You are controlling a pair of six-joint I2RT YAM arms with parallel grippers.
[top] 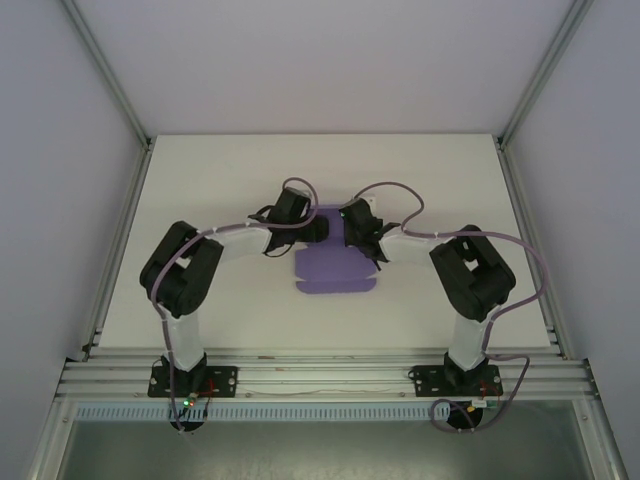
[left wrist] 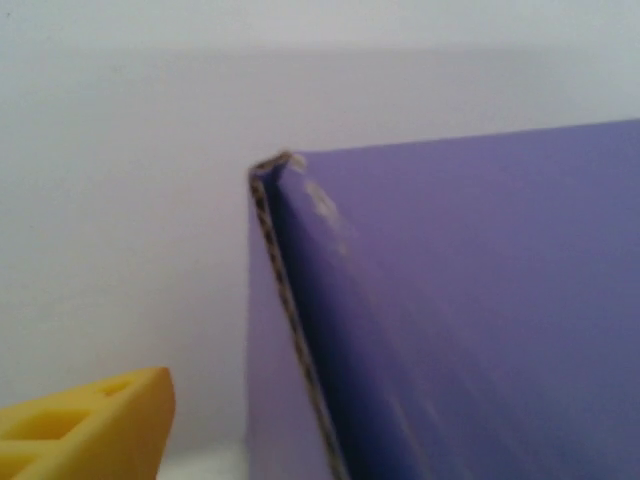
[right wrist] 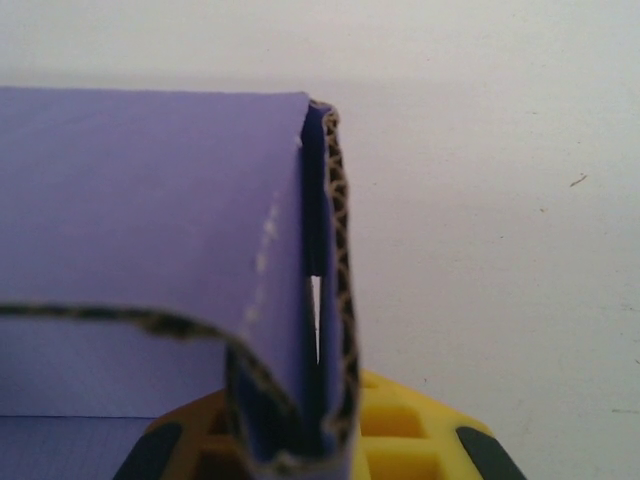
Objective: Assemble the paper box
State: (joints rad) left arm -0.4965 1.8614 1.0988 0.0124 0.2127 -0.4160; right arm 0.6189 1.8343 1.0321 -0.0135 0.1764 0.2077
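Yellow fingers [right wrist: 410,430] of the right claw [right wrist: 300,445] sit closest in the right wrist view, pressed together on a doubled-over upright wall of the paper box [right wrist: 150,200], with the corrugated edge of the purple card pinched between them. In the left wrist view one yellow finger [left wrist: 90,425] shows in the lower left corner, apart from the box's raised wall, whose folded corner stands just beside it with pale surface between. From above, the left claw [top: 316,230] is spread and grips nothing, hanging at the far left corner of the box. The right claw meets the far right corner. The box lies near the middle of the white desk [top: 200,180], between the two arms, its flat panel with a notched near edge stretching toward the arm bases.
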